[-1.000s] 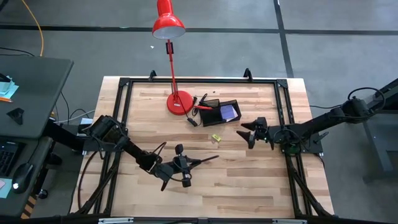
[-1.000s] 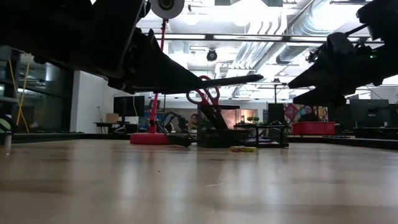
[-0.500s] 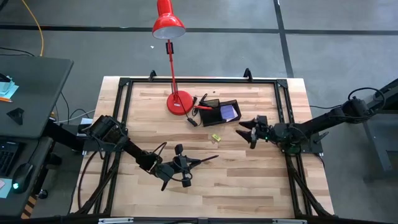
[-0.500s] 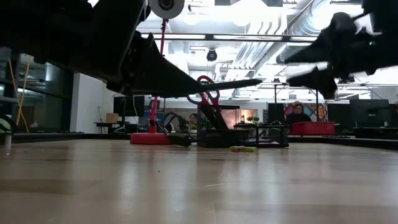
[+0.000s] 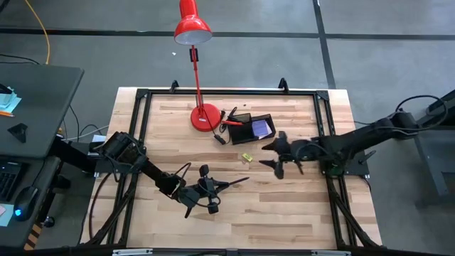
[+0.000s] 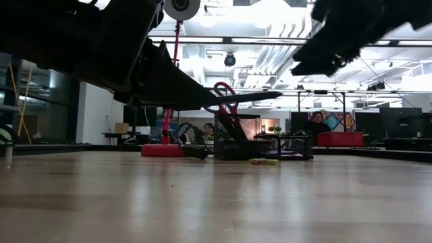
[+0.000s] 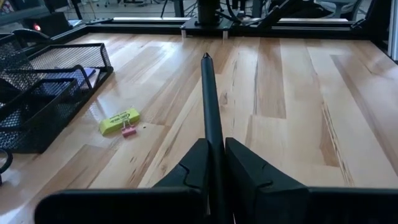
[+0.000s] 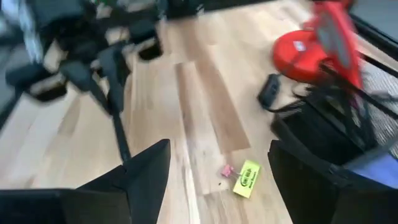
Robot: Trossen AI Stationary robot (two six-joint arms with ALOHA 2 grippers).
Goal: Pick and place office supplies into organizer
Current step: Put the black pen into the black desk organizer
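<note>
Table (image 5: 284, 206): light wood planks inside a black frame.

Red desk lamp (image 5: 193, 28): round base (image 5: 205, 116) at the far middle of the table, its stem rising toward the far edge; a black inline switch (image 5: 220, 139) on its cord lies just beside the base.

Organizer (image 5: 250, 128): black wire-mesh tray just right of the lamp base. The red-handled scissors (image 5: 232, 121) stand in its left compartment, handles up; a purple-blue pad (image 5: 261, 128) lies in its right compartment.

Yellow piece (image 5: 247, 158): a small yellow tag with a pink clip, flat on the wood just in front of the organizer, touching nothing.

Pen (image 5: 233, 183): thin, dark, straight. Clamped between the closed fingers of the left gripper (image 5: 215, 188), front middle of the table, held clear of the wood. Long axis runs from the gripper toward the right and slightly far side; the free tip points out over bare planks, with the yellow piece and organizer off to one side.

Right gripper (image 5: 270, 156): fingers spread wide, holding nothing, raised above the table just right of the yellow piece and in front of the organizer.
</note>
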